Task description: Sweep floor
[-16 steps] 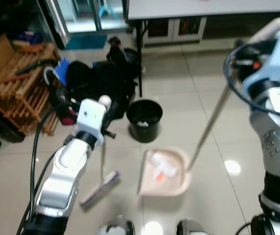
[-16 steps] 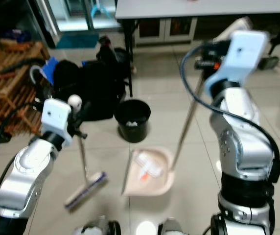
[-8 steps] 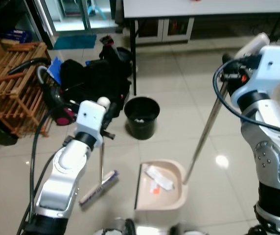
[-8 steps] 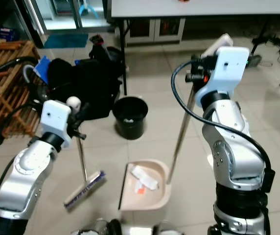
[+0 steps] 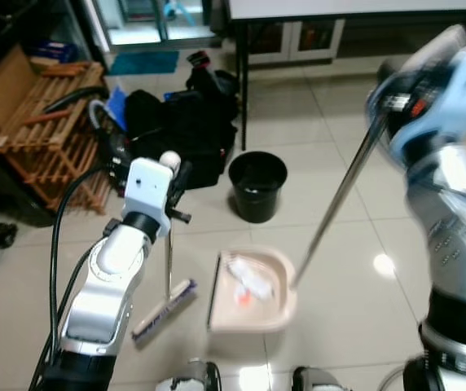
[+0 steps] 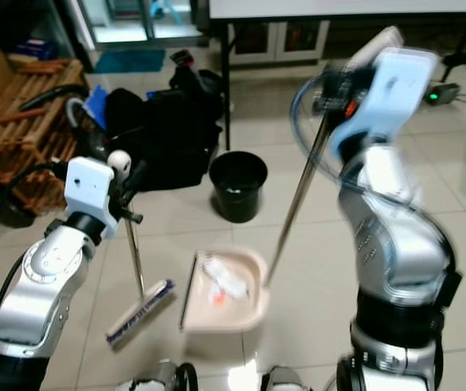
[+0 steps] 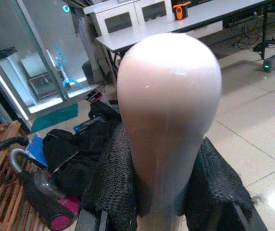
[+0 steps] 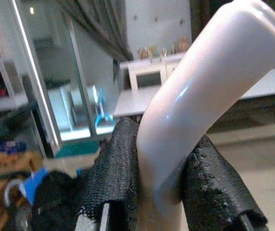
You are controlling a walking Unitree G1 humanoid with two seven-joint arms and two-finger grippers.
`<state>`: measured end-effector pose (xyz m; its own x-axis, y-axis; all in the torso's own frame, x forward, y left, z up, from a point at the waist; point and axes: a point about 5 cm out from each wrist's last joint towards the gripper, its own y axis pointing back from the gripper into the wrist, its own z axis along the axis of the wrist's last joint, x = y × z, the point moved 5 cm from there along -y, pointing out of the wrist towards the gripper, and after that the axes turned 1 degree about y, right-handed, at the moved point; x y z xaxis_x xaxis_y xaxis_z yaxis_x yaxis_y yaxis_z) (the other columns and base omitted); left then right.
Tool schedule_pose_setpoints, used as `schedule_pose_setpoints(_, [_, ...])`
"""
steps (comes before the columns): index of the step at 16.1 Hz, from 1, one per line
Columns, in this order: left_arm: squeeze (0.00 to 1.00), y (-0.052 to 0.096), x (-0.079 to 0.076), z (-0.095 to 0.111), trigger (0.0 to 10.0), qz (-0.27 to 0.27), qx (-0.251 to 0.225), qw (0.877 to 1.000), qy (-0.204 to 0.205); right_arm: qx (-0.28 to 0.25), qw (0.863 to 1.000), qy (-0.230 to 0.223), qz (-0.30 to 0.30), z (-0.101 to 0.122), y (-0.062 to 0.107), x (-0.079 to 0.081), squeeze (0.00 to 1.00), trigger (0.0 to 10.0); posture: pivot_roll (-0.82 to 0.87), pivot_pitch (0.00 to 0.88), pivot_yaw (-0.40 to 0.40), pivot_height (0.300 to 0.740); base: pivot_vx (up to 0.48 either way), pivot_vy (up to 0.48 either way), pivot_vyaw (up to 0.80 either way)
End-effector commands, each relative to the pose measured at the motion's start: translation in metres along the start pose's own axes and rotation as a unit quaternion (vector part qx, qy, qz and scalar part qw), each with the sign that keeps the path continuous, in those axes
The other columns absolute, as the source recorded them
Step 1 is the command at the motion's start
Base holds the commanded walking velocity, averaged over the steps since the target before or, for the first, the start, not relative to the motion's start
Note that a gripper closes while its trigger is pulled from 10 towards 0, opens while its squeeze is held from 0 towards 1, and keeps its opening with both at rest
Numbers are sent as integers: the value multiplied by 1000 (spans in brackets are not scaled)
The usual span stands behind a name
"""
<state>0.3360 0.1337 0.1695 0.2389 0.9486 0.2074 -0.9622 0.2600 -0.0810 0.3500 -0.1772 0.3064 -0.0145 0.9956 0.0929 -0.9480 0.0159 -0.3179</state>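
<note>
Standing over a tiled floor (image 5: 339,269), robot with both arms raised and a tool in each.
Left gripper (image 7: 156,192): fingers (image 7: 113,192) pressed against both sides of the rounded white knob topping the broom handle (image 7: 168,110); in the head views the knob sits just above the wrist block.
Broom (image 5: 168,265): thin handle runs down nearly upright from the left gripper; the brush head (image 5: 164,309) rests on the floor, angled, just left of the dustpan.
Right gripper (image 8: 164,192): fingers (image 8: 116,183) pinching the curved white grip at the top of the dustpan pole.
Right arm: blurred in both head views.
Dustpan (image 5: 253,289): pale, held just off the floor between the two arms, its long metal pole (image 5: 335,199) slanting up to the right gripper.
Dustpan contents: white scraps and one small orange-red piece (image 5: 245,281).
Black bin (image 5: 257,186): upright on the floor beyond the dustpan, apart from it; something pale lies inside.
Tabletop (image 5: 355,6): white, at the far edge, a black leg (image 5: 241,77) coming down behind the bin.
Surroundings: black bags (image 5: 180,126) heaped beside that leg; wooden rack (image 5: 41,134) further left.
</note>
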Motion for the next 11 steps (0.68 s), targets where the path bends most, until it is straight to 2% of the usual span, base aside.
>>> schedule_pose_setpoints(1, [0, -3, 4, 10, 10000, 10, -17, 1000, -7, -40, 999, -1, -8, 26, -1, -5, 0, 10000, -54, 132, 62, 740, 345, 0, 0])
schedule_pose_setpoints(5, [0, -3, 3, 9, 10000, 9, -15, 1000, -10, -54, 998, 0, -19, 37, -11, -8, 0, 10000, -48, 124, 60, 740, 389, 0, 0])
schedule_pose_setpoints(11, [0, 0, 8, 8, 10000, 14, -12, 1000, -13, -69, 997, -6, -23, 45, -15, -7, 0, 10000, -40, 113, 56, 740, 414, 0, 0])
